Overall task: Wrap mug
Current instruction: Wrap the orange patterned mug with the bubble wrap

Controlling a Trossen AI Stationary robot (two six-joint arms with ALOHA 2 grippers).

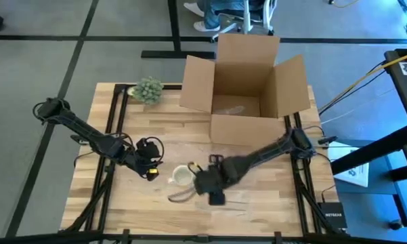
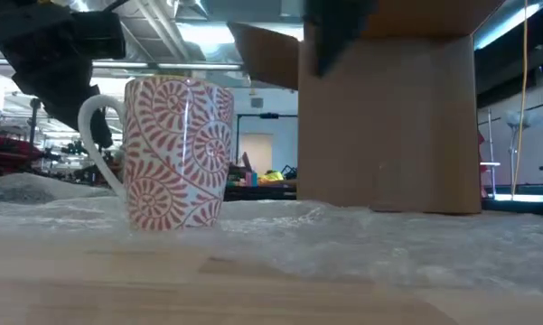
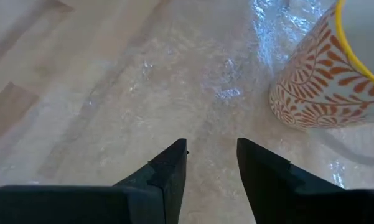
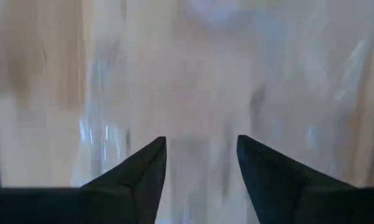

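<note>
The mug (image 2: 176, 152) stands upright on the bubble wrap (image 3: 193, 93), its long axis vertical and its open mouth up; it is white with a red-orange spiral leaf pattern and a yellow inner rim, and in the low view its handle points to the picture's left; it sits between my two tools, just ahead of my left tool (image 3: 211, 155) and just beside my right tool (image 1: 215, 193); my left tool's fingers are spread with nothing between them, low over the wrap; my right tool's fingers are likewise spread and empty above the wrap; the wrap lies flat on the table (image 1: 122, 203); beyond my tools stands an open cardboard box (image 1: 247, 88), and a green plant ball (image 1: 147, 89) near the table's far corner; a small black device at the table's near right corner reads NETGEAR (image 1: 333, 215).
</note>
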